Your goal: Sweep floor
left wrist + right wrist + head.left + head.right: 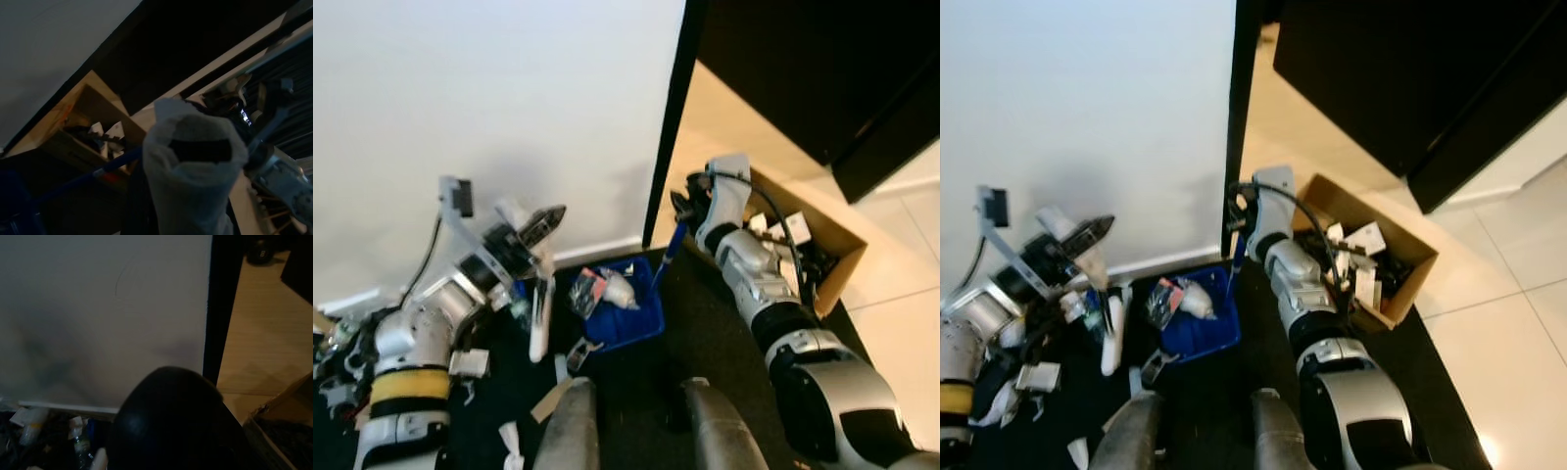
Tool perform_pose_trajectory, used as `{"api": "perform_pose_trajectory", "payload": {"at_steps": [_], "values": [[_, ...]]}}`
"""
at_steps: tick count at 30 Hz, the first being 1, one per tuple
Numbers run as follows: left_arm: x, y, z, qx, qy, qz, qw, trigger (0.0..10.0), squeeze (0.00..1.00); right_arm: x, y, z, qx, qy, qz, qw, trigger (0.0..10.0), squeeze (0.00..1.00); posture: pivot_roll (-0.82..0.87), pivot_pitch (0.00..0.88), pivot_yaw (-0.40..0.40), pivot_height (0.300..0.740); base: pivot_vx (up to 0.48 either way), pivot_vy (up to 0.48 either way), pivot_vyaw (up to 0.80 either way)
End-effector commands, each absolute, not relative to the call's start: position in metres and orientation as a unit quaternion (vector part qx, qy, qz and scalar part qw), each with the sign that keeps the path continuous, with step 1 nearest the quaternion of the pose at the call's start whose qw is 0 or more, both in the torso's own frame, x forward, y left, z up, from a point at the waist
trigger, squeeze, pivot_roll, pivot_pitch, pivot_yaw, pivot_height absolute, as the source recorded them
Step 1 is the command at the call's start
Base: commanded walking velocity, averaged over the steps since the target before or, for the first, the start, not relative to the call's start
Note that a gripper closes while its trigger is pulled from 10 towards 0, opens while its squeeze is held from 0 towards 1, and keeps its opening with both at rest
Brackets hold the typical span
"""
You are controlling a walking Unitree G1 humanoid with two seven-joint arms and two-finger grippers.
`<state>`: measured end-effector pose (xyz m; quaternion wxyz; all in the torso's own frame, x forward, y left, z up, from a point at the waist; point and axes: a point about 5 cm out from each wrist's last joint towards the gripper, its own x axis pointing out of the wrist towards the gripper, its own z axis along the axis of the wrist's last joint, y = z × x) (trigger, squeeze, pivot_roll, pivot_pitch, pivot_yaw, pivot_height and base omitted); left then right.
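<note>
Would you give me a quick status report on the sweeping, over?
Right gripper at blue dustpan's handle, grip unclear. Left gripper by white brush. Blue dustpan holds scraps. Litter and cardboard box on floor.

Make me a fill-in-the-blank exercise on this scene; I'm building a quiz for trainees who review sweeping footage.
1. The dustpan lying on the dark mat is ____ in colour.
2. The crumpled litter lies ____ the dustpan.
3. The open cardboard box stands on the robot's ____ side.
4. The white brush lies below the ____ claw.

Missing words: blue; inside; right; left
</note>
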<state>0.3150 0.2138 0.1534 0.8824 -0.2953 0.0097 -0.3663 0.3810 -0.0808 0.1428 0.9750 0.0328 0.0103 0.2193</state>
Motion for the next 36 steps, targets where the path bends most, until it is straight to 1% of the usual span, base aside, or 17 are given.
{"api": "perform_pose_trajectory", "payload": {"at_steps": [1,4,5,6,8,9,13,16,18,24,26,31,34,35,36], "values": [[0.32,0.206,0.148,-0.31,0.006,-0.373,0.875,10.0,0.0,0.375,-0.071,0.132,0.053,0.036,0.254,0.965,10.0,0.0,0.09,0.271,-0.008,0.74,0.0,0.0,0.0],[0.332,0.189,0.152,-0.34,-0.01,-0.382,0.859,10.0,0.0,0.378,-0.071,0.138,0.049,0.033,0.253,0.966,10.0,0.0,0.08,0.272,-0.01,0.74,0.0,0.0,0.0],[0.332,0.189,0.152,-0.34,-0.01,-0.382,0.859,10.0,0.0,0.378,-0.071,0.138,0.049,0.033,0.253,0.966,10.0,0.0,0.08,0.272,-0.01,0.74,0.0,0.0,0.0],[0.336,0.181,0.157,-0.357,-0.025,-0.392,0.847,10.0,0.0,0.379,-0.072,0.139,0.052,0.03,0.248,0.967,10.0,0.0,0.08,0.273,-0.01,0.74,0.0,0.0,0.0],[0.337,0.178,0.159,-0.362,-0.029,-0.397,0.843,10.0,0.0,0.379,-0.073,0.139,0.054,0.029,0.247,0.967,10.0,0.0,0.08,0.273,-0.01,0.74,0.0,0.0,0.0],[0.336,0.17,0.165,-0.374,-0.041,-0.412,0.83,10.0,0.0,0.378,-0.074,0.14,0.063,0.025,0.246,0.967,10.0,0.0,0.08,0.275,-0.014,0.74,0.0,0.0,0.0],[0.338,0.158,0.172,-0.401,-0.065,-0.435,0.803,10.0,0.0,0.376,-0.077,0.141,0.094,0.009,0.251,0.963,10.0,0.0,0.09,0.276,-0.014,0.74,0.0,0.0,0.0],[0.337,0.155,0.174,-0.405,-0.068,-0.441,0.798,10.0,0.0,0.376,-0.078,0.143,0.105,0.003,0.254,0.962,10.0,0.0,0.09,0.277,-0.015,0.74,0.0,0.0,0.0],[0.336,0.153,0.178,-0.408,-0.074,-0.454,0.789,10.0,0.0,0.375,-0.082,0.146,0.117,-0.01,0.256,0.96,10.0,0.0,0.09,0.278,-0.01,0.74,0.0,0.0,0.0],[0.334,0.152,0.19,-0.408,-0.086,-0.479,0.772,10.0,0.0,0.374,-0.088,0.147,0.11,-0.017,0.256,0.96,10.0,0.0,0.1,0.278,-0.007,0.74,0.0,0.0,0.0],[0.331,0.15,0.198,-0.401,-0.087,-0.497,0.765,10.0,0.0,0.375,-0.091,0.147,0.105,-0.017,0.254,0.961,10.0,0.0,0.11,0.276,-0.005,0.74,0.0,0.0,0.0],[0.326,0.15,0.207,-0.391,-0.087,-0.516,0.757,10.0,0.0,0.376,-0.093,0.148,0.1,-0.018,0.25,0.963,10.0,0.0,0.12,0.273,-0.004,0.74,0.0,0.0,0.0],[0.315,0.152,0.217,-0.371,-0.076,-0.547,0.747,10.0,0.0,0.378,-0.099,0.152,0.101,-0.023,0.242,0.965,10.0,0.0,0.13,0.272,-0.003,0.74,0.0,0.0,0.0],[0.315,0.152,0.217,-0.371,-0.076,-0.547,0.747,10.0,0.0,0.378,-0.099,0.152,0.101,-0.023,0.242,0.965,10.0,0.0,0.13,0.272,-0.003,0.74,0.0,0.0,0.0],[0.31,0.155,0.22,-0.354,-0.07,-0.555,0.75,10.0,0.0,0.378,-0.103,0.154,0.105,-0.029,0.235,0.966,10.0,0.0,0.13,0.271,0.0,0.74,0.0,0.0,0.0]]}}
